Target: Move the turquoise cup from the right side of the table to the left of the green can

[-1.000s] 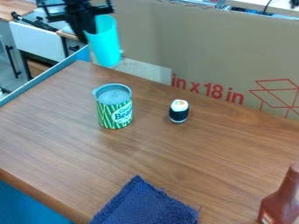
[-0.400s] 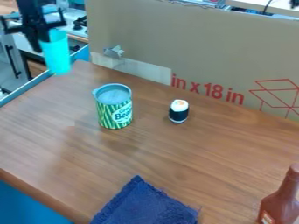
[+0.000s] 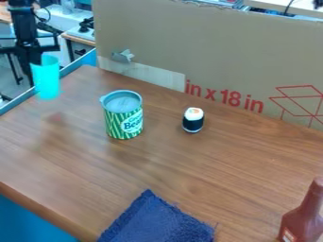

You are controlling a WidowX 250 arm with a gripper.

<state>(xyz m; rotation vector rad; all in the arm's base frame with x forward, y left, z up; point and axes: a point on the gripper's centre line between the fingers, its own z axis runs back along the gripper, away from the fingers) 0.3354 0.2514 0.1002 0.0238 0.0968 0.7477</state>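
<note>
A brown wood-grain table [image 3: 221,170] bears a green-and-white striped can [image 3: 123,124]. Behind the can stands a tan cardboard sheet [image 3: 208,52]; in front of it lies a dark blue woven cloth [image 3: 154,222]. Well to its front right is a reddish-brown bottle [image 3: 302,220]. Left of the can and farther back, the black two-finger gripper [image 3: 33,70] is closed on a tall translucent turquoise cup [image 3: 48,84]. Right of the can sits a small black-and-white roll [image 3: 193,121].

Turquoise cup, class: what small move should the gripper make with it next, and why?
Probably lower the turquoise cup nearly straight down to the table, left of the striped can. The gripper holds it upright, and though in this view it overlaps the blue rail along the table's edge, bare wood lies between it and the can.
</note>
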